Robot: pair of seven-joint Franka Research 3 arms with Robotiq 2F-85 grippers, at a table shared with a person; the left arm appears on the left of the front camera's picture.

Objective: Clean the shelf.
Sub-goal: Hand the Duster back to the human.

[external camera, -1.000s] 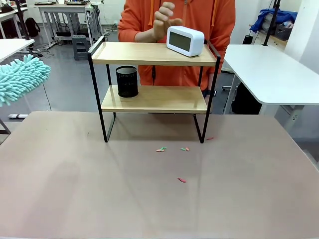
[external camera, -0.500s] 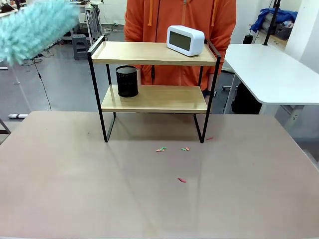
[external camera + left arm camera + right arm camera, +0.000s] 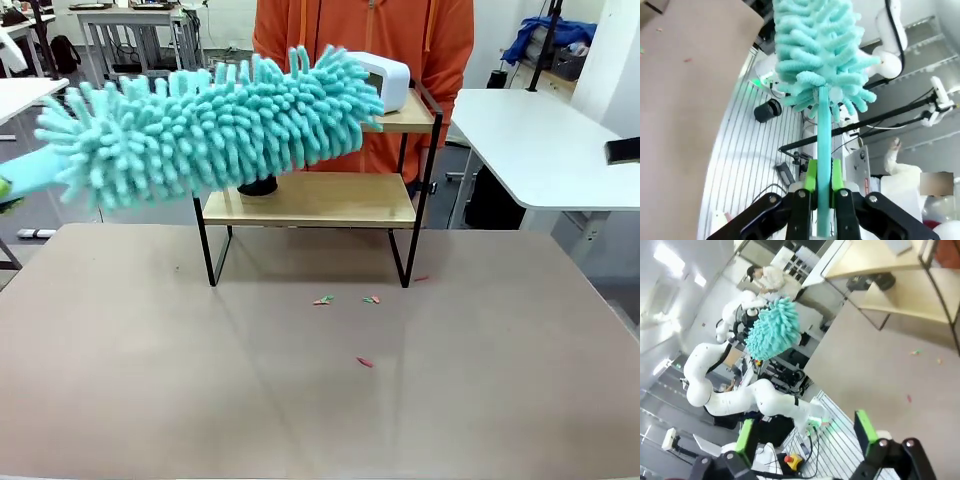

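At the far edge of the grey-brown table [image 3: 150, 380], near its middle, we are listing the shelf [image 3: 330, 200], a small two-tier rack of light wooden boards in a thin black metal frame, standing on its four legs. We are noting a white rectangular clock [image 3: 388, 80] at the right end of its top board and a black mesh cup [image 3: 258, 186] on the lower board, toward its left end. We are seeing the left gripper [image 3: 823, 181] clamping its green pads on the teal handle of a fluffy turquoise microfibre duster [image 3: 210, 125], whose head is hanging before the top board. We are seeing the right gripper [image 3: 805, 435] holding its jaws wide apart, gripping nothing. Small coloured scraps [image 3: 345, 300] are lying on the table before the shelf. A person in an orange hoodie [image 3: 430, 40] is standing behind it.
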